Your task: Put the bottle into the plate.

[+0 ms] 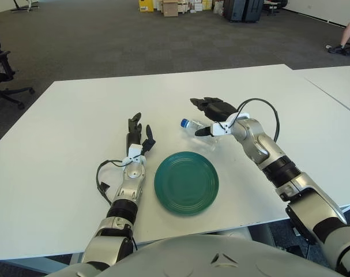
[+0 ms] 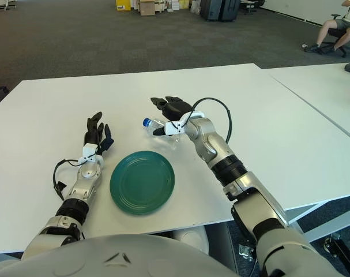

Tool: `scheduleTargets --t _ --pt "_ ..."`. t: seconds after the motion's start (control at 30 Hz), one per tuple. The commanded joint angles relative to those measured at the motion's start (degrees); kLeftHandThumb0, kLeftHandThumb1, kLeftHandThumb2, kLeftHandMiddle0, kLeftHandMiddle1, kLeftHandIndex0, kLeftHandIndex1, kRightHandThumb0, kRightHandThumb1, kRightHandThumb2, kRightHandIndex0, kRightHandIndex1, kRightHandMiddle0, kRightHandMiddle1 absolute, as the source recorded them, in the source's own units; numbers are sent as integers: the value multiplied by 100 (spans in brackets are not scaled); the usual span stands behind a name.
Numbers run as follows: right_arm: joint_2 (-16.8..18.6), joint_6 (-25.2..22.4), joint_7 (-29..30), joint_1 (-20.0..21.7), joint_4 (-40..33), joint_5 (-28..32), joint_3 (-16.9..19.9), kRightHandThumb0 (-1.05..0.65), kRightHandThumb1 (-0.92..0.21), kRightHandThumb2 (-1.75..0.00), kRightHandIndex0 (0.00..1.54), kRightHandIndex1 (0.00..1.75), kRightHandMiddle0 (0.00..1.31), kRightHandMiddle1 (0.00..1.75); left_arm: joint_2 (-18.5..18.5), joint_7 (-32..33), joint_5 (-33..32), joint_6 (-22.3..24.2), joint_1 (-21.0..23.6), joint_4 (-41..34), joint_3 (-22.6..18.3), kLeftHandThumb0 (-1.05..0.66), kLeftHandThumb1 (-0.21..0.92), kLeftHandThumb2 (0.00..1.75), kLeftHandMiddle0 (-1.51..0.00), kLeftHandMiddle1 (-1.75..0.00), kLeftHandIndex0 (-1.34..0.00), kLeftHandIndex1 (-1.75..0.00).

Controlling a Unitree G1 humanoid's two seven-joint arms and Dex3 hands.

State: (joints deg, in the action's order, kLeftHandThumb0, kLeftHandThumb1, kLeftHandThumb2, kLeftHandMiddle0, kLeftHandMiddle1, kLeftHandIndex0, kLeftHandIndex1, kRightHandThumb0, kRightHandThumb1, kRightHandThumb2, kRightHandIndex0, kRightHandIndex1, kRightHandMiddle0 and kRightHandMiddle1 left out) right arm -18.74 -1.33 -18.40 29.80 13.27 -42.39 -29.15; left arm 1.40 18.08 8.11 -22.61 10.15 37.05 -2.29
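A clear plastic bottle with a blue cap (image 1: 190, 124) lies on its side on the white table, just beyond the green plate (image 1: 186, 182). My right hand (image 1: 208, 111) hovers partly over the bottle's body with its dark fingers spread, covering some of it; the cap and much of the clear body still show. I cannot tell whether it touches the bottle. The plate holds nothing. My left hand (image 1: 137, 135) shows to the left of the plate, fingers relaxed and pointing away from me.
A second white table (image 1: 336, 81) stands to the right across a narrow gap. An office chair (image 1: 2, 72) is at the far left, boxes and cases at the back of the carpeted room. A cable (image 1: 102, 179) loops beside my left wrist.
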Motion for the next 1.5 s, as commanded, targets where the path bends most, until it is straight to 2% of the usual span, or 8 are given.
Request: scheduleTargets --t 0.0,0.57,0.83,1.33,1.47 --pt "-79 -73 -121 -49 -218 -111 -37 -105 -92 -48 0 0 0 0 -33 48 24 51 33 -77 -14 -80 92 87 -37 -1 0 -74" --pt "-160 -142 -194 -265 -316 -349 -137 -105 -92 -48 0 0 0 0 -13 21 -3 177 30 -156 -9 -80 92 87 -37 -1 0 -73" --pt "92 -161 158 91 585 -499 -218 -105 -92 -46 0 0 0 0 -5 33 -9 93 28 -115 -17 -79 92 86 -37 -1 0 -73" --pt "252 -212 388 252 1113 -617 -359 -105 -92 -46 0 0 0 0 12 60 0 159 17 -128 -32 -81 92 85 -38 -1 0 -74" --pt "507 -79 810 603 2106 -615 -453 -105 -92 -46 0 0 0 0 16 72 8 167 3 -168 -34 -81 92 85 -38 -1 0 -74"
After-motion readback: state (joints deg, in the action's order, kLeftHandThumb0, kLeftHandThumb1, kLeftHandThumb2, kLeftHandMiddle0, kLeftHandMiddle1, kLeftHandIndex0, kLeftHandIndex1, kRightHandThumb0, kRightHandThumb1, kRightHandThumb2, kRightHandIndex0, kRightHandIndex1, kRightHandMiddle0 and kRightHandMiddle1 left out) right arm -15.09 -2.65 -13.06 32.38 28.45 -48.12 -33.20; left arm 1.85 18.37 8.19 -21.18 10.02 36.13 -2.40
